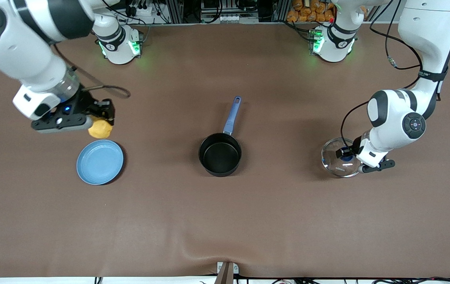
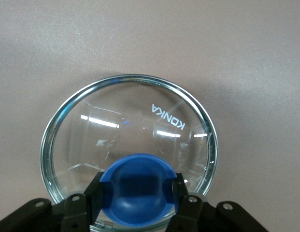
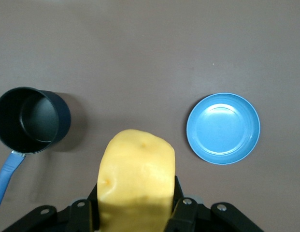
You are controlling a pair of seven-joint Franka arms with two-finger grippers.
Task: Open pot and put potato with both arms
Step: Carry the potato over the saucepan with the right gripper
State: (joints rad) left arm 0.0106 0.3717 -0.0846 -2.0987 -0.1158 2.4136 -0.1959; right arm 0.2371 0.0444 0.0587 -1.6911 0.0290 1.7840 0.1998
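The black pot stands open at the table's middle, its blue handle pointing toward the robots' bases. It also shows in the right wrist view. My right gripper is shut on the yellow-orange potato and holds it in the air just beside the blue plate. In the right wrist view the potato fills the jaws. My left gripper is shut on the blue knob of the glass lid, low at the table toward the left arm's end.
The blue plate is bare and lies toward the right arm's end. Brown tabletop stretches between plate, pot and lid. The arm bases stand along the table's edge by the robots.
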